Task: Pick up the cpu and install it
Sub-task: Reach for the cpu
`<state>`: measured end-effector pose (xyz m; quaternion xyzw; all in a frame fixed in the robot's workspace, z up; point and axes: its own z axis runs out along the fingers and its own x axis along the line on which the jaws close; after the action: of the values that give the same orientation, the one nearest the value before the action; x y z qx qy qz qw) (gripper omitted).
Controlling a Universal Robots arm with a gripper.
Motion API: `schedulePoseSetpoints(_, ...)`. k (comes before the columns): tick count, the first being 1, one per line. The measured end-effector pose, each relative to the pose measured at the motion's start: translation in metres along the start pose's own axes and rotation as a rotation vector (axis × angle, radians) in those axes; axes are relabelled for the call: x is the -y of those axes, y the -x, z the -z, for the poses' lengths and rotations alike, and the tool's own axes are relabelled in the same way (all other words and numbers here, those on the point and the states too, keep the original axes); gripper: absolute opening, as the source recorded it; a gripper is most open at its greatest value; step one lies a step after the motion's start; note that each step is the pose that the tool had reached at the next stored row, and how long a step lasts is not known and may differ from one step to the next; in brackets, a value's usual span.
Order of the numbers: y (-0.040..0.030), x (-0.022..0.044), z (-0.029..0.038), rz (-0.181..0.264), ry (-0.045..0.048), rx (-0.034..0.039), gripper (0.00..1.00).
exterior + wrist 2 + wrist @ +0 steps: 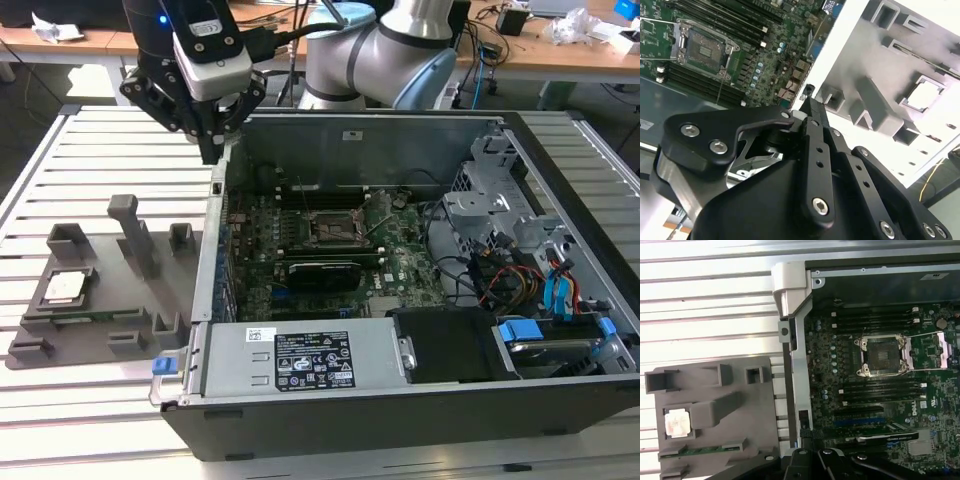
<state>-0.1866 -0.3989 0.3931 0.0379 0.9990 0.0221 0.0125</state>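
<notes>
Nothing done yet: cpu (65,287) sits in grey holder tray (90,330), well apart from me. Motherboard socket (335,228) empty. My gripper (212,150) hovers over computer case (350,130) edge, fingers together, holding nothing.

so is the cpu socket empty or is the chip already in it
Empty: the socket shows a bare dark recess, and the cpu sits in the grey holder outside the case.

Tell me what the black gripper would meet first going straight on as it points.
Probably the rim of the grey metal computer case's side wall, directly below the black gripper in the exterior view, though depth is unclear.
</notes>
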Motion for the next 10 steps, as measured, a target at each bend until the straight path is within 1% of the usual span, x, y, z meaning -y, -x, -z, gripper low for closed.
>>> schedulePoseSetpoints(2,-0.0028,0.0002,0.0001,0.0,-0.0001,0.0,0.11)
schedulePoseSetpoints(3,-0.0061,0.0005,0.0002,0.0,-0.0001,0.0,0.11)
schedulePoseSetpoints(5,-0.0085,0.0006,0.0002,0.0,0.0,0.0,0.11)
schedulePoseSetpoints(7,-0.0132,0.001,0.0003,0.0,0.0,0.0,0.11)
schedulePoseSetpoints(10,-0.0179,0.0014,0.0004,0.0,0.0,0.0,0.11)
